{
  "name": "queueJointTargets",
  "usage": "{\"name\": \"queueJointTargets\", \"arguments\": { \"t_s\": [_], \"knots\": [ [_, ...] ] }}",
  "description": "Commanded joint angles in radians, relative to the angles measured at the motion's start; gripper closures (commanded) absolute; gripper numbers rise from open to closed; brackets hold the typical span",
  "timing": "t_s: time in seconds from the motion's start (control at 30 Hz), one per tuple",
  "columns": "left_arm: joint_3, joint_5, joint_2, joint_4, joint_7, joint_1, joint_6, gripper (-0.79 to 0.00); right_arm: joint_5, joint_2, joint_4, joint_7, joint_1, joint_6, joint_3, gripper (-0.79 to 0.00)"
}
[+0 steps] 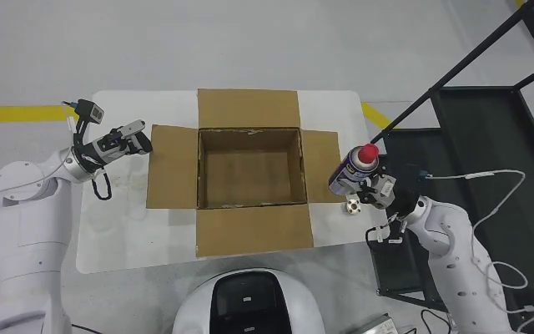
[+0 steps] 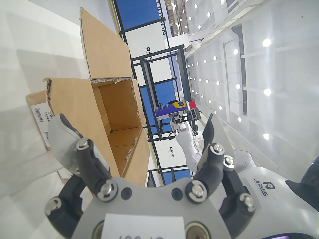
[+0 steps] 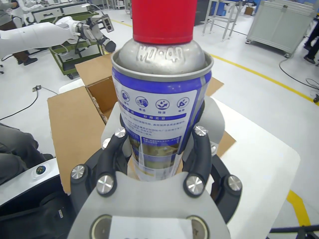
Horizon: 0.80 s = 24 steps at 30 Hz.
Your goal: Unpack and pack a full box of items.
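1. Spray can (image 1: 360,164): held in the right gripper (image 1: 357,189), fingers clamped on the lower body, red cap uppermost. It hangs just beside the box's right flap, above the table's (image 1: 125,238) right edge, outside the opening.
2. The low grip leaves the cap and shoulder free, and probably keeps the can upright for carrying across the rim.
3. Left gripper (image 1: 143,140): jaws spread wide, nothing between them. It hovers just off the box's left flap and points toward the opening, likely parked clear of the other arm's path.
4. Cardboard box (image 1: 171,178): sits mid-table, all four flaps folded flat outward, so the mouth is unobstructed from above.
5. Contents: the inside shows bare cardboard floor and walls.
6. Judgement: this is either the last item out or the first going back, and I cannot tell which.
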Motion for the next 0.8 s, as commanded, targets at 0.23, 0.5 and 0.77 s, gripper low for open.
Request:
{"name": "queueJointTargets", "arguments": {
  "t_s": [0.23, 0.5, 0.77],
  "knots": [
    [0.0, 0.0, 0.0, 0.0, 0.0, 0.0, 0.0, -0.785, -0.276, -0.006, 0.194, -0.539, -0.103, 0.064, 0.012, 0.0],
    [0.0, 0.0, 0.0, 0.0, 0.0, 0.0, 0.0, -0.785, -0.389, -0.011, 0.296, -0.684, -0.095, 0.176, -0.05, 0.0],
    [0.0, 0.0, 0.0, 0.0, 0.0, 0.0, 0.0, -0.785, -0.389, -0.011, 0.296, -0.684, -0.095, 0.176, -0.05, 0.0]
  ]
}}
